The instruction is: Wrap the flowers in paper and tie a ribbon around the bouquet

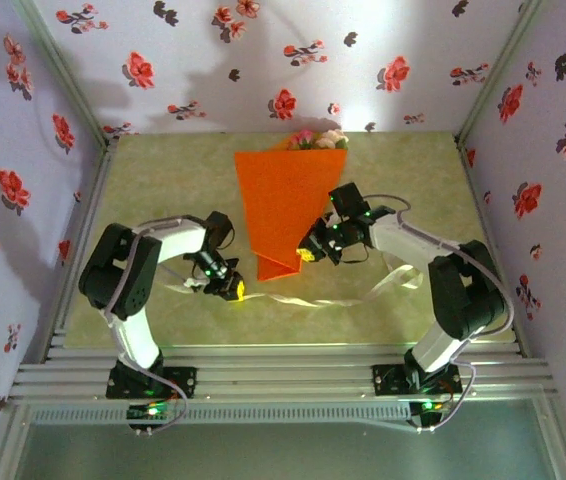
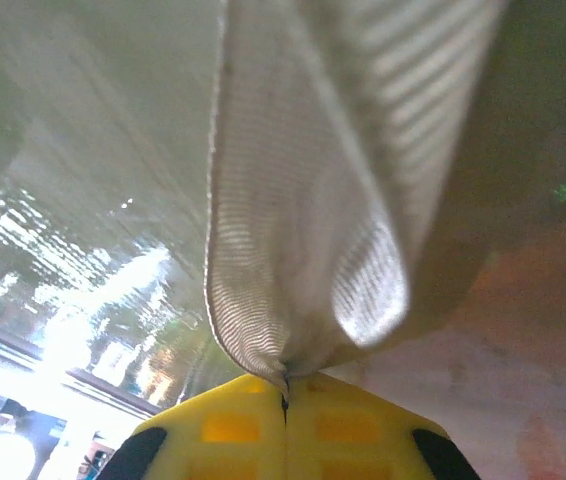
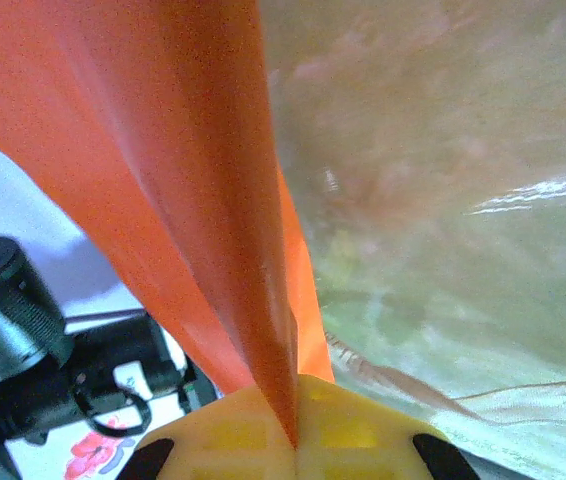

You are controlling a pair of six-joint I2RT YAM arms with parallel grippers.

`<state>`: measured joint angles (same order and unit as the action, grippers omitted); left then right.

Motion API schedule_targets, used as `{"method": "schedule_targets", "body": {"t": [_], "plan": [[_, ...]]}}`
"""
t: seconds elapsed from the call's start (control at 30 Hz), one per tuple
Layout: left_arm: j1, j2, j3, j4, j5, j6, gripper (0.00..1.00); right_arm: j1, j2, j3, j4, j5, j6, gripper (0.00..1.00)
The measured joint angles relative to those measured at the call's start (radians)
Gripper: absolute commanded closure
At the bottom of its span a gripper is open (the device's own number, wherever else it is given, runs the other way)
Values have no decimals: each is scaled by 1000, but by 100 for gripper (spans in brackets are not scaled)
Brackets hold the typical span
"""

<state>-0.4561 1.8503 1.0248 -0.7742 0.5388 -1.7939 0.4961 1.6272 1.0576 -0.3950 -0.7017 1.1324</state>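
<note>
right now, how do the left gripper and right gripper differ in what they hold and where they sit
The left gripper is pinching the pale ribbon, while the right gripper is pinching the orange paper. The left gripper sits just left of the paper's narrow end, whereas the right gripper sits at the paper's right edge. Shared: both are yellow-tipped and shut tight.

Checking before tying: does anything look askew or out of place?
Nothing is spilled or torn. The ribbon, pinched in the left gripper, lies slack on the table near the bouquet's narrow end, not around it; the right gripper pinches the paper's edge.
</note>
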Motion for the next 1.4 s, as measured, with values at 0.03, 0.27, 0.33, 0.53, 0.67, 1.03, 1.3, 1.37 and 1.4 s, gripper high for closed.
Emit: {"method": "schedule_targets", "body": {"t": [0.03,0.27,0.33,0.53,0.67,1.03,1.3,1.37,1.4], "plan": [[3,16,21,-13,0,-7,100,0,-10,2,-1,-6,2,100],[64,101,169,117,6,-2,100,26,-43,-8,-11,-14,2,100],[83,119,195,190,4,-1,100,44,-50,-24,-12,-13,3,100],[100,137,200,407,-33,1,100,72,-49,-79,-11,-8,-2,100],[101,103,130,505,-42,-5,80,73,-2,-79,-37,15,-29,57],[139,-84,14,473,-197,-28,36,30,-148,-75,-282,275,-10,35],[170,-239,-6,315,-259,-38,32,-117,-348,-158,-425,445,154,30],[180,-272,-26,288,-270,-53,31,-134,-342,-214,-410,443,215,30],[185,-287,-36,271,-276,-60,31,-136,-324,-245,-394,436,253,30]]}}
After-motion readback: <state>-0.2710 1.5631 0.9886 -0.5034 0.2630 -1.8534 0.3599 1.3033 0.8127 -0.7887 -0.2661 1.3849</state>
